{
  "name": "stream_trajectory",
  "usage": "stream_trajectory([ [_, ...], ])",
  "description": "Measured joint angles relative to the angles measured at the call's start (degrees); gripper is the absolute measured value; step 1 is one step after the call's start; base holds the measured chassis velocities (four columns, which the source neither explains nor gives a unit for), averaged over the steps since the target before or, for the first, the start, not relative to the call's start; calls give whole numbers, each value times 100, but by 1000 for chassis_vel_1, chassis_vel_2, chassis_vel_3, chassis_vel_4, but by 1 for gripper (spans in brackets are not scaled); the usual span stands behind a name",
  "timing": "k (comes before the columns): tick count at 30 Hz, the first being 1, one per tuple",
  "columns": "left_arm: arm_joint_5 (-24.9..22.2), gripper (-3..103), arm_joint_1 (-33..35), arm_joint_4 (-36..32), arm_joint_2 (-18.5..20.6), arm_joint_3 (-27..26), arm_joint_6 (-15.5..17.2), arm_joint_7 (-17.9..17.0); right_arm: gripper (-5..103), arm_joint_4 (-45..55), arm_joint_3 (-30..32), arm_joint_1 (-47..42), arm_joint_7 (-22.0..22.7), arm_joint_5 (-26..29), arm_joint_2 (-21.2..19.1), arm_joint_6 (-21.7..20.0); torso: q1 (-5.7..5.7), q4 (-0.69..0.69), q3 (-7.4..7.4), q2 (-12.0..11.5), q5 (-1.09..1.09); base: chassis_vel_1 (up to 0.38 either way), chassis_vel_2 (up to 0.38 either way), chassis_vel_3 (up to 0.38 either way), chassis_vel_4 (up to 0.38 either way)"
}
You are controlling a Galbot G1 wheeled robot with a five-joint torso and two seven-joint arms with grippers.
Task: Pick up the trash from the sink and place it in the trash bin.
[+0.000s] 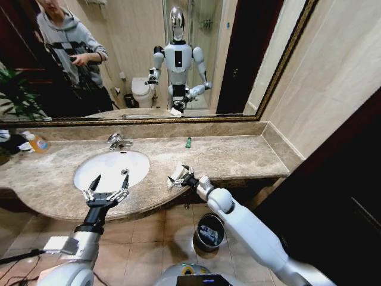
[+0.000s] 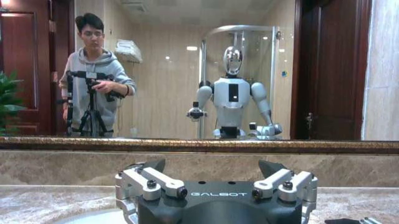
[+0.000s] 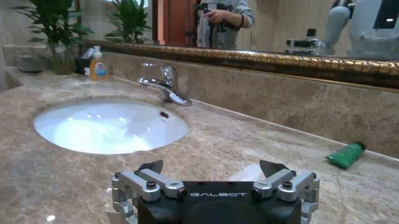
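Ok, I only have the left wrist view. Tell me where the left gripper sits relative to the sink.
Observer: In the head view the left gripper hangs open over the near rim of the sink.
Operator: Give me the right gripper.
Observer: The right gripper is open at the front edge of the countertop, right of the sink. A small whitish wrapper lies just beyond its fingers.
Operator: Now locate the bin.
Observer: The trash bin stands on the floor below the counter, right of the sink.
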Motion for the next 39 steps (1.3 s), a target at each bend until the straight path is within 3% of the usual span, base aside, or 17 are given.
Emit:
stream_trajectory([
  [16,0,100,0,0,0,0,0,0,103,27,310,-287,-103,-7,-121,75,-1,-1,0,0,0,0,0,0,0],
  [22,0,100,0,0,0,0,0,0,91,-19,298,-357,-231,-3,-118,79,-1,-1,0,0,0,0,0,0,0],
  [24,0,100,0,0,0,0,0,0,80,-32,249,-358,-266,1,-109,83,-1,-1,0,0,0,0,0,0,0],
  [28,0,100,0,0,0,0,0,0,70,-44,176,-316,-292,0,-95,92,-1,-1,0,0,0,0,0,0,0],
  [31,0,100,0,0,0,0,0,0,54,-63,129,-247,-292,-5,-46,142,0,0,0,0,1,0,0,0,0],
  [34,0,100,0,0,0,0,0,0,48,-57,152,-243,-281,-2,-31,231,0,0,0,0,1,0,0,0,0],
  [36,0,100,0,0,0,0,0,0,34,119,235,-338,-270,3,-75,319,0,0,0,0,1,0,0,0,0],
  [39,0,100,0,0,0,0,0,0,35,305,281,-456,-273,3,-144,327,0,0,0,0,1,0,0,0,0],
])
